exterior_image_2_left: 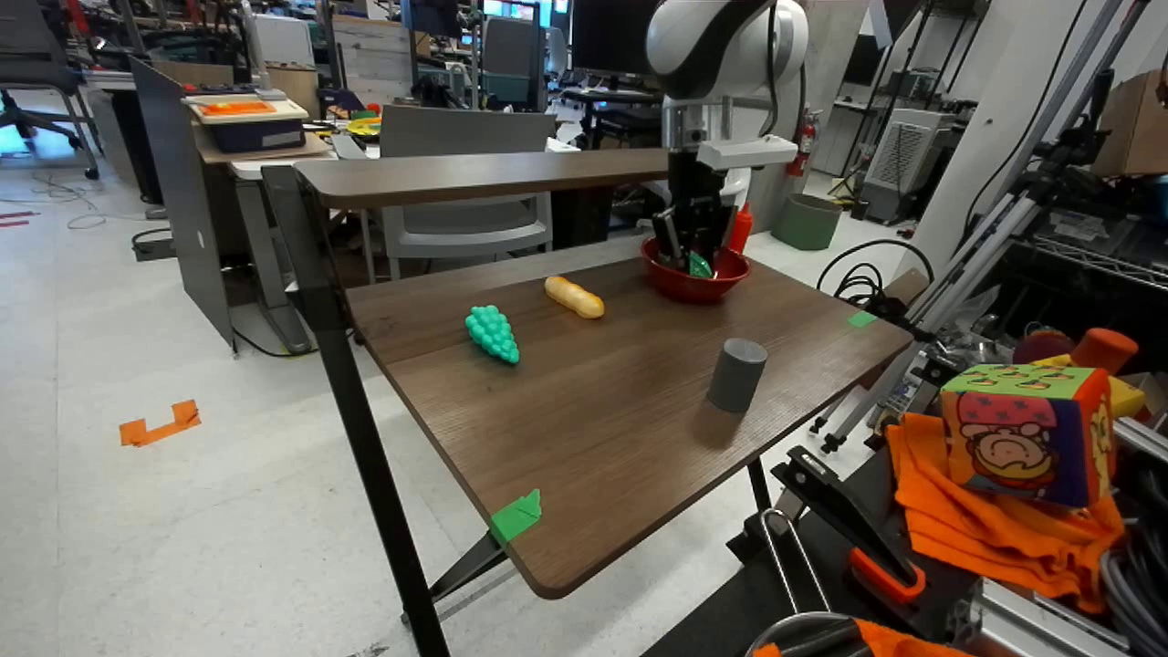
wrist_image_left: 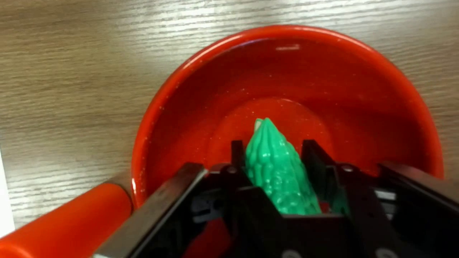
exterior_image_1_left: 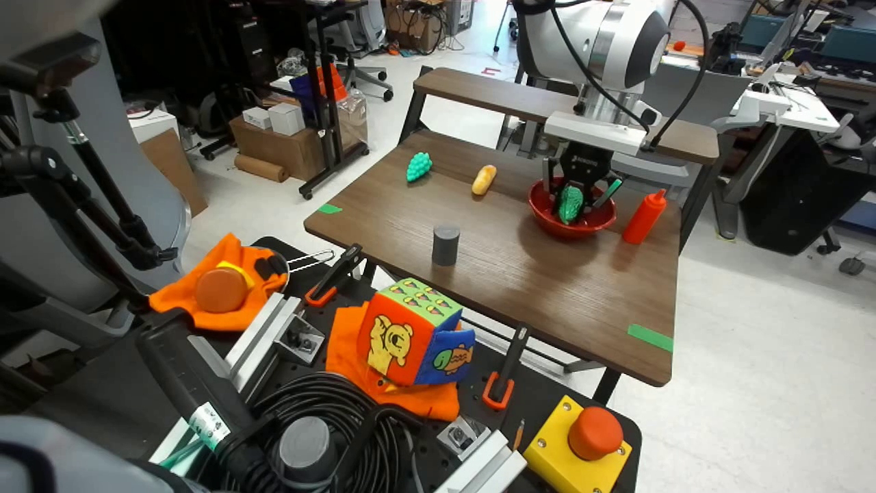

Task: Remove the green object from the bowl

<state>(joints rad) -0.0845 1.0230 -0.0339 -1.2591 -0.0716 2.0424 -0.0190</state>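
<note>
Pincer (wrist_image_left: 273,152) grips green object (wrist_image_left: 281,177) inside red bowl (wrist_image_left: 287,68).

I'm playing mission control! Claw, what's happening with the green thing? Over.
Claw straddling green object inside red bowl. Firm grip unclear. Possible snag: red bottle close beside bowl.

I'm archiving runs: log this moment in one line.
gripper: inside red bowl | green object: in bowl, between fingers | grip: unclear | removal: not done

On the table (exterior_image_1_left: 383,219) lie teal grapes (exterior_image_1_left: 419,166) and a yellow roll (exterior_image_1_left: 484,179).
</note>
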